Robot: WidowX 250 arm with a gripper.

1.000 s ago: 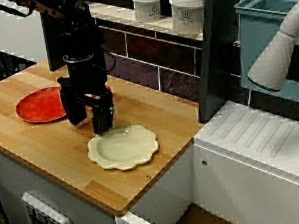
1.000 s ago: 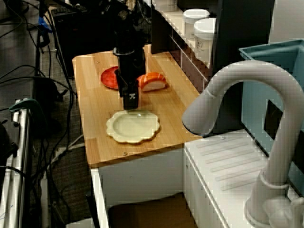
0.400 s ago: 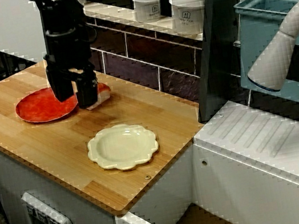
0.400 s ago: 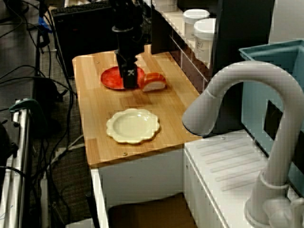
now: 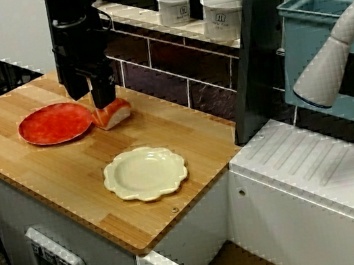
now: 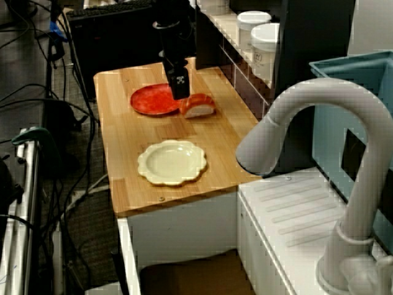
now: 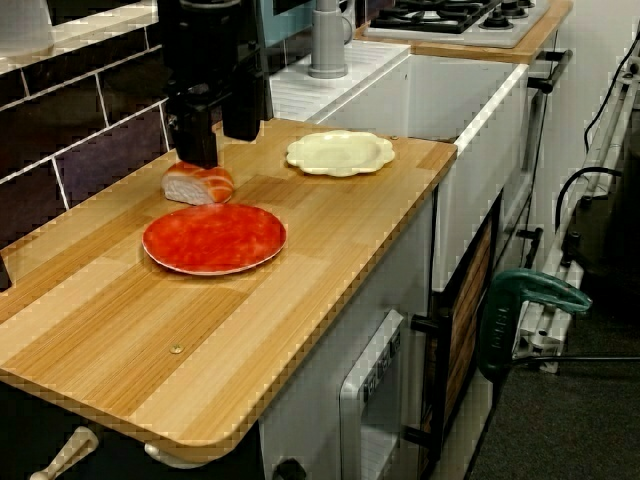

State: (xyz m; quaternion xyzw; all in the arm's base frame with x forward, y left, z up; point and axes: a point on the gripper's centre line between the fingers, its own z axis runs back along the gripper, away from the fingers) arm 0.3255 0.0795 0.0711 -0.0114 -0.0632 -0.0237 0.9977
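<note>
Black pincer [image 5: 92,101] is hovering spread wide, empty, right over orange-and-white salmon sushi piece [image 5: 113,113]. It's lying nr back edge of wooden surface [image 5: 47,176], just beside round red plate [image 5: 55,123], long axis running approx from plate twd back edge.

Orange-topped white sushi piece [image 5: 112,113], flat on the wooden counter [image 5: 67,172], just beside the red plate [image 5: 54,123].

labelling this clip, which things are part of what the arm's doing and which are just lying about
In hand: open gripper, sushi piece just below it.
Lying about: red plate, cream plate, two white jars, faucet, blue bin.
</note>
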